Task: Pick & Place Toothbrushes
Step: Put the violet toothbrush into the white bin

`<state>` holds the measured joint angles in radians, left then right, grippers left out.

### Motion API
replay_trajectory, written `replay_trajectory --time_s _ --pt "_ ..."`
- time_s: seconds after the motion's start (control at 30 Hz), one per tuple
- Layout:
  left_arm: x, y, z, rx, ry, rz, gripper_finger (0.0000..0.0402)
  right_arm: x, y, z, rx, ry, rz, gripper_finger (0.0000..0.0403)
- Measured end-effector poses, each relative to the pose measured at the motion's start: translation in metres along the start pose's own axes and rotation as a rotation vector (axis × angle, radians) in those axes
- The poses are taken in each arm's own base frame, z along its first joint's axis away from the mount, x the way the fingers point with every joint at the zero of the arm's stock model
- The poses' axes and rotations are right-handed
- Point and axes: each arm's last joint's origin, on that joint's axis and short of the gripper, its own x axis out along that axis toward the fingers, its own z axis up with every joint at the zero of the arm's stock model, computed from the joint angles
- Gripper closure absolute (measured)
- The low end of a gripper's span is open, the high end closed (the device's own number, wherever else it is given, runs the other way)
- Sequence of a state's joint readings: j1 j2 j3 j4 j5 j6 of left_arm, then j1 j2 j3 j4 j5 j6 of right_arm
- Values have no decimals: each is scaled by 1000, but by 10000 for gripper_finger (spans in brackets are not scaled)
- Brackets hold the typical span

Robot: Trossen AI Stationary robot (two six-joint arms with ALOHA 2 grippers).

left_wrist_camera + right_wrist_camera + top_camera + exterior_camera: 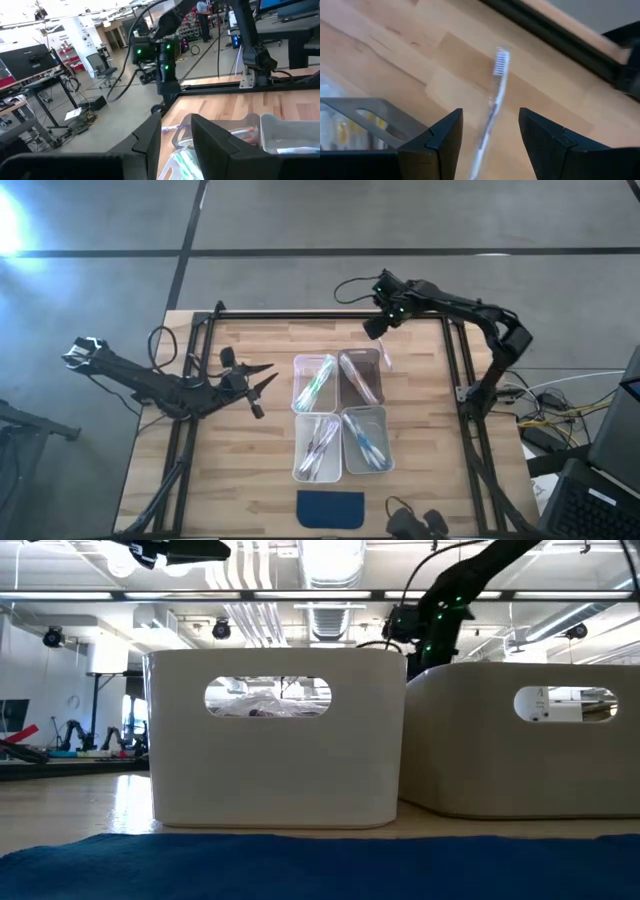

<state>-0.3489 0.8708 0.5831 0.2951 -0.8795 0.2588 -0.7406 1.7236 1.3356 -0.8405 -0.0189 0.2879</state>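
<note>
The right hand (pixel 490 142) is hovering released over a toothbrush (pixel 492 102) lying on the counter (pixel 395 55); the left hand (pixel 262 380) is waiting half-spread, grasping nothing.

Toothbrush (pixel 492 107) beside bins (pixel 340 415)

Grey concrete floor (pixel 300 220) crossed by dark seams surrounds the light wooden table (pixel 240 480); long ceiling strip lights (pixel 250 595) glow over a white workshop; desks, a monitor (pixel 30 60) and an office chair (pixel 97 67) stand beyond.

Bare tabletop (pixel 420 380) beside bins (pixel 340 415)
</note>
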Motion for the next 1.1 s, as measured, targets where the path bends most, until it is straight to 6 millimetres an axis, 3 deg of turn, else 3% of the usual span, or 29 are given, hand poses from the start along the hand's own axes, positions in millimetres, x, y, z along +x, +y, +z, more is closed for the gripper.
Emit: replay_trajectory --time_s 0.23,0.67,1.1 --pt "2 -4 -4 16 15 -4 289 23 3 8 24 101 -11 226" --pt "2 -6 -14 46 34 -9 291 56 3 24 28 236 -39 197" --pt "2 -6 -14 44 34 -9 291 84 -4 26 28 331 -65 230"
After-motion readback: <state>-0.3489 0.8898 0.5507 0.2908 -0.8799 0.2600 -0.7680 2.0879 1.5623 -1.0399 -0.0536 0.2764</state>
